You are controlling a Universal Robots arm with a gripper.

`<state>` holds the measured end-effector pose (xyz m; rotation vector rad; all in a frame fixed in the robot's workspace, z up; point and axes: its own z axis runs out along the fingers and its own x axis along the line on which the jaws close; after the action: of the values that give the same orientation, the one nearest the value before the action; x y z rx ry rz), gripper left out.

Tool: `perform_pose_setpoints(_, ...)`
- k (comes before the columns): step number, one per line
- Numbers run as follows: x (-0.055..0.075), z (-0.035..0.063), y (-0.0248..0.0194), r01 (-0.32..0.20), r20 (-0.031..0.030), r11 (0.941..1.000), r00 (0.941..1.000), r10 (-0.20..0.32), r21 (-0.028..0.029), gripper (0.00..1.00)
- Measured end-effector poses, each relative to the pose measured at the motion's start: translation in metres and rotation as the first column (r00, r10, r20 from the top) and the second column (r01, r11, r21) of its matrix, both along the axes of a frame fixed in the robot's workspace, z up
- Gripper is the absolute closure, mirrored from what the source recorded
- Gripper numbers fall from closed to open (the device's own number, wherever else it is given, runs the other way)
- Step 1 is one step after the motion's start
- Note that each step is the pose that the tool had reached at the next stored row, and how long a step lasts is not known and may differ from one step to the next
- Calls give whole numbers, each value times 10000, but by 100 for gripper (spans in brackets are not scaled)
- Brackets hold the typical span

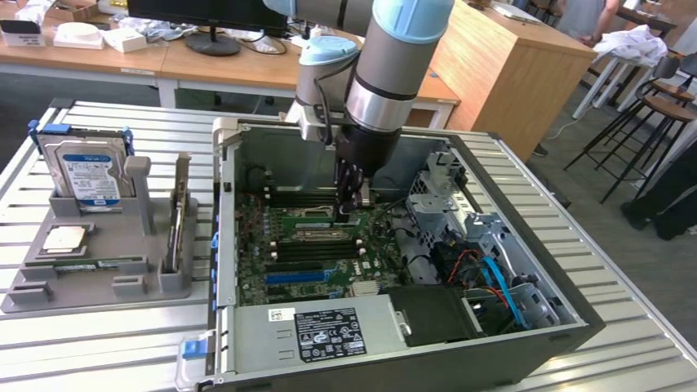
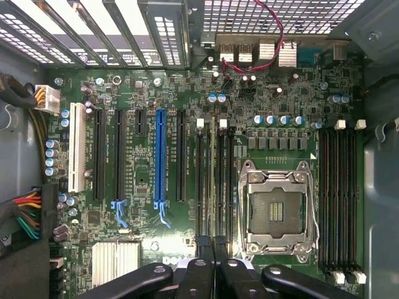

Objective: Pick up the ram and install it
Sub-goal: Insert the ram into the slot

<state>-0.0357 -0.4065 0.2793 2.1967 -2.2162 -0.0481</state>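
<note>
A: What do you see from the outside camera?

B: A big grey and blue arm [image 1: 381, 73] reaches down into an open computer case [image 1: 544, 322]. The case lies on a metal table [image 1: 98, 347].

A: Where is its hand?

B: The gripper [image 1: 351, 204] is low inside the case. It is right at the green board [image 1: 310, 249], by the long dark slots.

A: What is beside the case?

B: On the exterior view's left sits a grey tray [image 1: 65, 290]. A hard drive [image 1: 90, 175] with a blue label stands in it. A square silver chip [image 1: 64, 238] lies flat in front of that.

A: And from the camera on the wrist?

B: It looks straight down on the board. The two black fingers [image 2: 201, 265] are pinched close, with just a thin gap.

A: Is the hand holding something?

B: Yes, the ram [image 2: 214, 180]. It shows edge-on, as a thin strip going away from the finger tips.

A: Where is the ram?

B: It stands in line with the dark slots, between the empty square socket [image 2: 274, 212] and the long blue slot [image 2: 160, 156]. I cannot tell if it is pushed all the way in.
</note>
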Motion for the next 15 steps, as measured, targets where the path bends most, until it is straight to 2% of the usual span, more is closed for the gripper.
perform_pose_setpoints(15, 1, -65, 0, -1, 0, 10000, 10000, 1, -1, 89)
